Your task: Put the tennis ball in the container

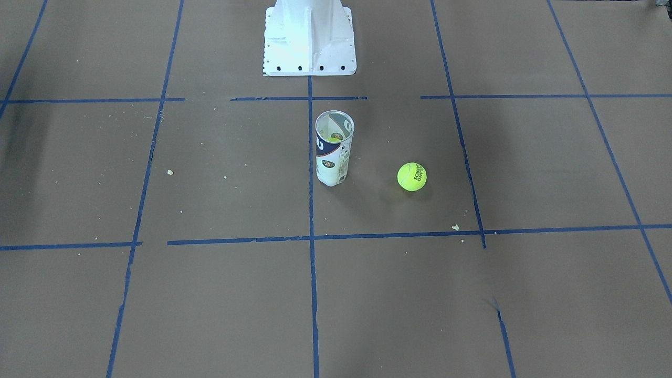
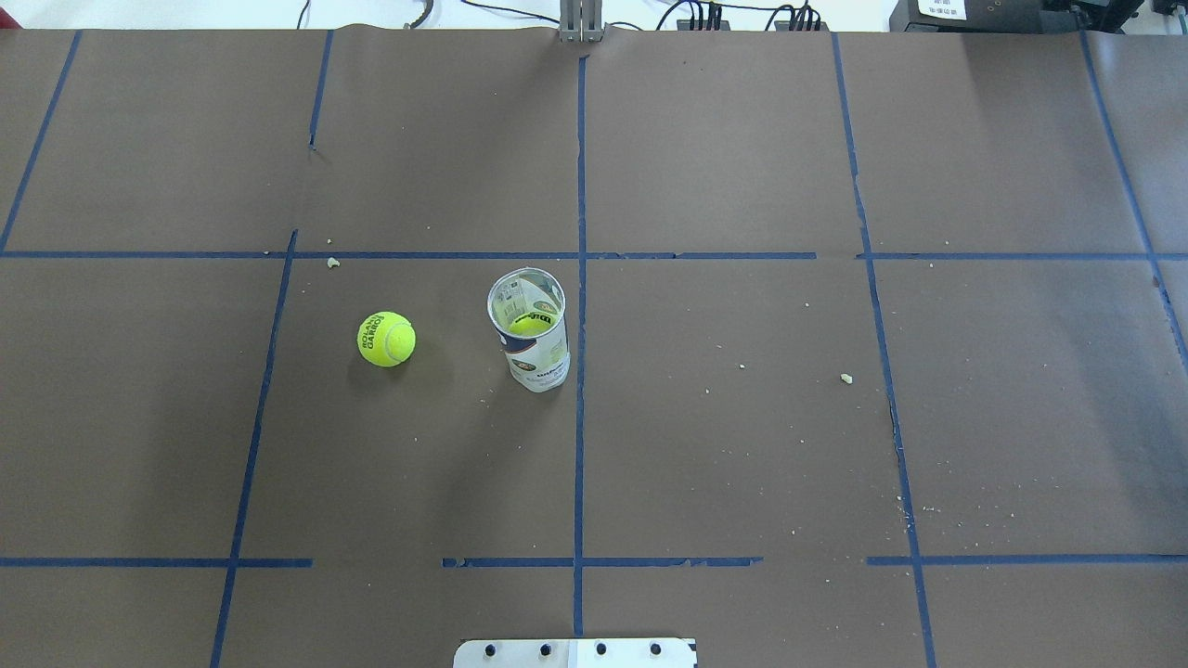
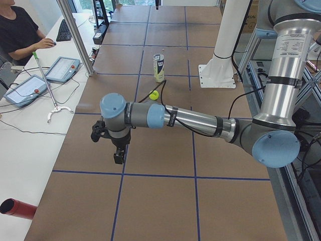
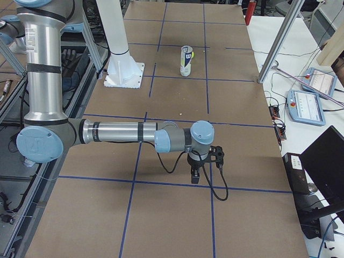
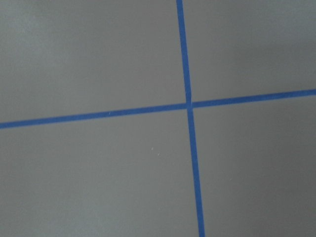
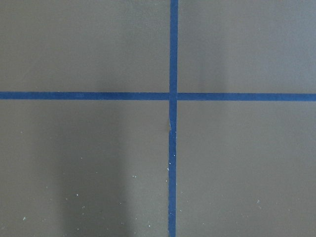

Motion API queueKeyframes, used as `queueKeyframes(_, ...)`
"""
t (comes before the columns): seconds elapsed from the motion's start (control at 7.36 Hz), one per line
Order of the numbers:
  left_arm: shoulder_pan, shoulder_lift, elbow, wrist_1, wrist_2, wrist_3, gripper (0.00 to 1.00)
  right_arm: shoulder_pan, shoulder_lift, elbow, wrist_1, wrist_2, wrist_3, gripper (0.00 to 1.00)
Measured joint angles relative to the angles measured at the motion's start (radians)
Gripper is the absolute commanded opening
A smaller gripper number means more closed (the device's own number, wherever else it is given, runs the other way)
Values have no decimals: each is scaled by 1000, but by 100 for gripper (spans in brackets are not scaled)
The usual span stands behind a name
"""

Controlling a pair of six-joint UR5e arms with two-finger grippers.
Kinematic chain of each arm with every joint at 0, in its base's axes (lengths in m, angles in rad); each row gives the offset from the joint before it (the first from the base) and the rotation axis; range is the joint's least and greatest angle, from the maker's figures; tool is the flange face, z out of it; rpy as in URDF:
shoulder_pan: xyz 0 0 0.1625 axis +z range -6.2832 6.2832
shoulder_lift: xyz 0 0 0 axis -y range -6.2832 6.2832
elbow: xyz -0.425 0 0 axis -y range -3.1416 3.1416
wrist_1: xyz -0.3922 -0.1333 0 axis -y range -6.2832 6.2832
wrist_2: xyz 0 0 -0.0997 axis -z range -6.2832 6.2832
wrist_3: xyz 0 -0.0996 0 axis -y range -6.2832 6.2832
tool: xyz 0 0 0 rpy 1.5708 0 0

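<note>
The clear container (image 2: pixel 531 334) stands upright near the table's middle, mouth open, with one yellow-green ball showing inside it. A loose tennis ball (image 2: pixel 386 339) lies on the brown paper a short way to the tube's left, apart from it; in the front-facing view the ball (image 1: pixel 412 176) lies right of the container (image 1: pixel 332 152). My left gripper (image 3: pixel 118 153) hangs over the table's left end, far from the ball (image 3: pixel 154 94). My right gripper (image 4: pixel 195 174) hangs over the right end, far from the container (image 4: pixel 186 61). Both are open. Both wrist views show only paper and blue tape.
The white metal pedestal (image 1: pixel 310 39) stands bolted behind the tube, on the robot's side. Blue tape lines grid the brown paper. Beyond the table's far side, an operator (image 3: pixel 20 30) sits at a bench with tablets; a red tube (image 3: pixel 17 208) lies there too.
</note>
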Motion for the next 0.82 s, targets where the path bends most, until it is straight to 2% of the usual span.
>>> queueKeyframes(0.14,33,-53,-92,96,0,-82,100,0,0,0,0,0,0,100)
queueKeyframes(0.41,130,-106,-224,152,-3,-268,100,0,0,0,0,0,0,100)
queueKeyframes(0.68,279,-143,-268,105,8,-474,100,0,0,0,0,0,0,100)
queueKeyframes(0.82,372,-153,-271,45,55,-576,100,0,0,0,0,0,0,100)
